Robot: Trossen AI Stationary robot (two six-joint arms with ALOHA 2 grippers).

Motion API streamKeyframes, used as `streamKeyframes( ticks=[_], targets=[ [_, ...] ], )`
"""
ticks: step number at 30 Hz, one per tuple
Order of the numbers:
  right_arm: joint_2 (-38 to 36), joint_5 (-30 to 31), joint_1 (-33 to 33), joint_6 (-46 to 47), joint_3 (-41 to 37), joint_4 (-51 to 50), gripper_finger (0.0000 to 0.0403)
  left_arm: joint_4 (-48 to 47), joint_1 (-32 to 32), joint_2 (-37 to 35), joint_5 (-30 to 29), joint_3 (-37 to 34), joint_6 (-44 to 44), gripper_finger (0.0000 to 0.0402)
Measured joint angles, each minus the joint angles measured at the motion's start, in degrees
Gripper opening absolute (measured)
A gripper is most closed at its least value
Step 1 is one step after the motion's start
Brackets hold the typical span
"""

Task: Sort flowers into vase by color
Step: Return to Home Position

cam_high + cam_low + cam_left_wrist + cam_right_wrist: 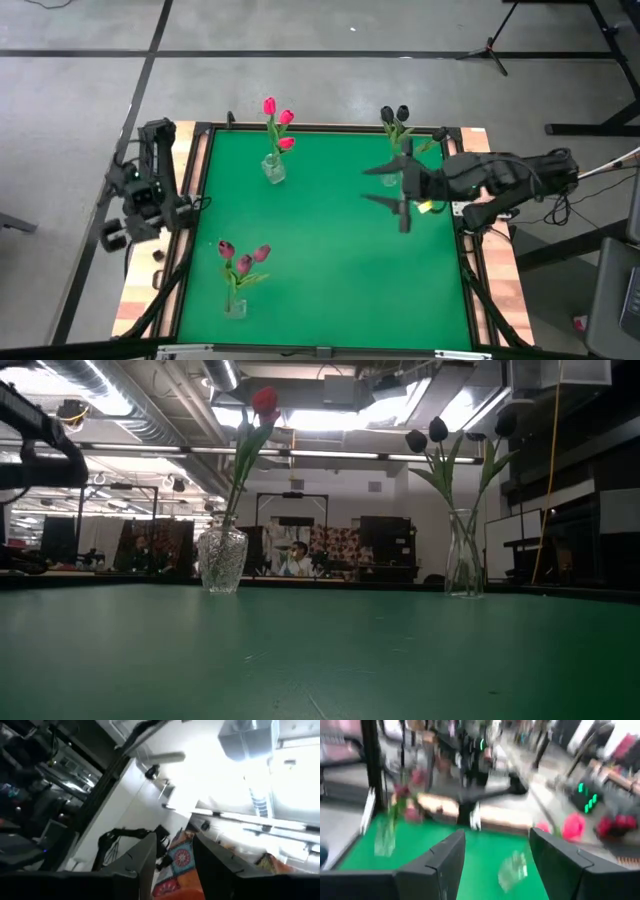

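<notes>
Grey concrete floor [300, 30], bright ceiling lights [335, 420]

Left arm [145, 190] and right arm [500, 178] are black and blocky (cables trail off the right), with tapered dark fingers [384, 167].

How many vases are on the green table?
3. Seen from above: the pink-flower vase at the top left, the black-flower vase at the top right, the maroon-flower vase at the bottom left. None seems hidden.
</notes>
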Motion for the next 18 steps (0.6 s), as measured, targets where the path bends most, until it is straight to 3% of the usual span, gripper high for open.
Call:
streamKeyframes(
  ticks=[2, 4, 8, 11, 14, 18],
  targets=[
    [-1.4, -3.7, 0.2, -1.0, -0.1, -4.6, 0.0221, -0.8, 0.0, -2.3, 1.4, 0.0, 1.0, 0.0126],
    [-2.5, -8.6, -1.6, 1.1, -0.1, -5.6, 0.0221, -3.8, 0.0, -5.4, 8.0, 0.0, 4.4, 0.0126],
    [-5.1, -23.3, -8.3, 5.1, -0.1, -6.4, 0.0221, -11.3, 0.0, -13.9, 26.8, 0.0, 2.6, 0.0126],
    [-6.7, -39.0, -13.6, 5.6, -1.0, -0.6, 0.0221, -17.0, 0.5, -18.6, 41.0, 0.0, -0.3, 0.0126],
    [-7.7, -49.6, -18.0, 7.7, -2.9, 5.0, 0.0221, -19.7, 1.4, -18.3, 47.7, 1.1, -3.0, 0.0126],
    [-8.6, -52.7, -22.8, 8.9, -7.6, 8.1, 0.0221, -26.6, 1.7, -18.3, 51.5, 3.0, -5.0, 0.0126]
  ],
)
